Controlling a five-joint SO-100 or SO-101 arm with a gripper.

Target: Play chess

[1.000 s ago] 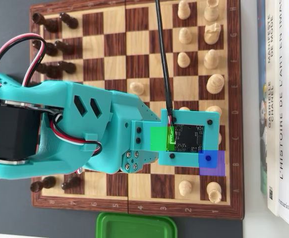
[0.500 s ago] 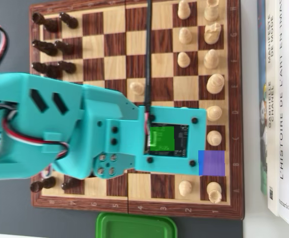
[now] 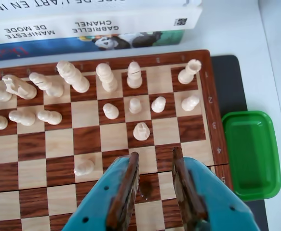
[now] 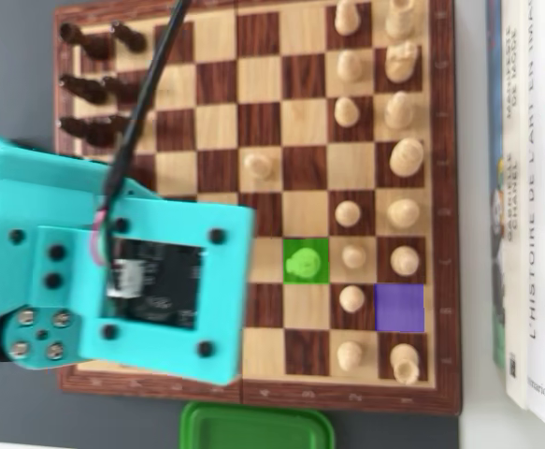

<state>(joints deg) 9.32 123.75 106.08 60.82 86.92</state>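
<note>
Board [image 4: 263,56]: wooden, white pieces massed at its right side in the overhead view. Tray [image 3: 250,153]: green, beside the board. Gripper [image 3: 154,166]: jaws parted, nothing between them. Knight [image 3: 141,131]: upright, on the green-marked square [image 4: 306,259]; lies just ahead of the fingertips, slightly left, wrist view.

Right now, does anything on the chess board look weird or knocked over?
Nothing is knocked over. Oddities in the overhead view: a green patch under one white knight, and a purple patch on an empty back-row square. The pincer is open and empty.
</note>
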